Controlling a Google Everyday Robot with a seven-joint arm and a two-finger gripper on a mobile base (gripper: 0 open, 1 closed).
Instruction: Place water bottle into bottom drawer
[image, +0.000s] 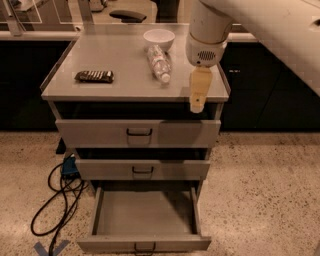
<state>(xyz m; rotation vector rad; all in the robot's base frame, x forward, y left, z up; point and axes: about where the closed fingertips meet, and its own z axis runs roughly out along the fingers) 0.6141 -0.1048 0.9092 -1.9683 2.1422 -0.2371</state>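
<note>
Gripper (197, 102) is hanging at the front right edge of the cabinet top (120, 87), its grip unreadable from here, while the water bottle (159, 62) is lying sideways beside the white bowl (159, 37); a glancing touch risks rolling it, leaving the open bottom drawer (145, 217) unfilled

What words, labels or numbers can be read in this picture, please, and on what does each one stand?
No text can be read here.
Label on the bottle: too blurred to read.
The packet on the cabinet top: a pattern only, nothing legible.
The pincer, hanging at the top's right front edge: no marking visible.
</note>
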